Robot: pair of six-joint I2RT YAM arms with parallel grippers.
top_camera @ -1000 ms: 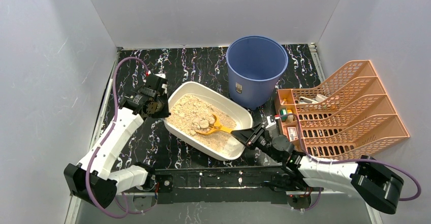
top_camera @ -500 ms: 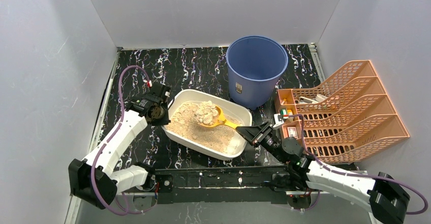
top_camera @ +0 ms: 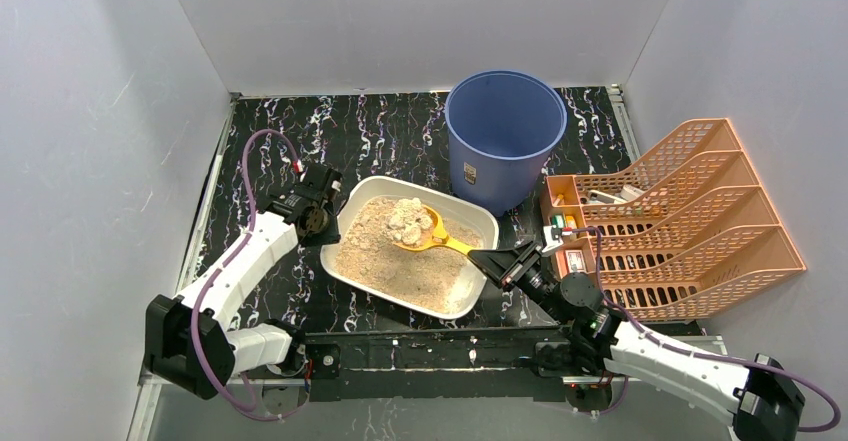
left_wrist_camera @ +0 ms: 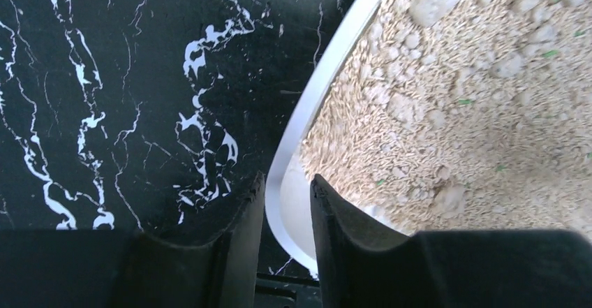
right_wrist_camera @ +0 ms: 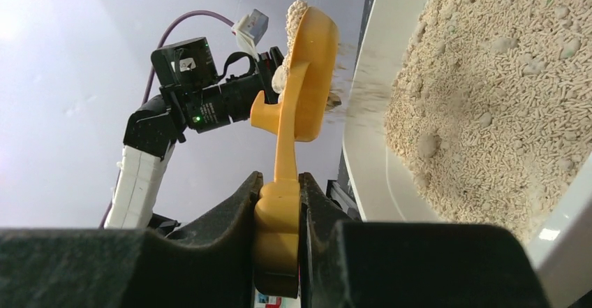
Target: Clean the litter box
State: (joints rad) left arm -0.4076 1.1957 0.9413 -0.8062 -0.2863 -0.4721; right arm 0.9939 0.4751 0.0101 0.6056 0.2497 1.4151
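Two changes noted over the last second, both bearing on the scooping.

Left gripper (top_camera: 318, 219), well to the front-left of the bucket (top_camera: 505, 176). Its fingers (left_wrist_camera: 241, 224) straddled the rim of the box (left_wrist_camera: 327, 67), one outside and one inside, both close. A dark sliver showed between the outer finger and the rim. Could not tell whether they pinched the rim or had just let go. Gripper and the box's left end had swung a little forward, farther from the bucket.

Box lay just front-left of the bucket, its far right corner very near the bucket's foot; contact not judged. Litter lay across it, lumps scattered.

Scoop (top_camera: 440, 236): a second before, the bowl lay down in the litter. Now it was raised clear of the surface and nearer the bucket, heaped with clumps (top_camera: 405, 218). In the right wrist view, loose grains blurred off its edge above the box.

Right gripper (top_camera: 495, 261), in front of the bucket. Fingers were clamped on the scoop's handle, as before.

Rack (top_camera: 680, 221), right of the bucket, played no part.

Reading: the dig looked finished and the load was up. The likely next move was to carry it over the bucket's rim and tip it. The heap sat high, so spilling short of the bucket was the risk. If the left fingers had released, the box might slide.
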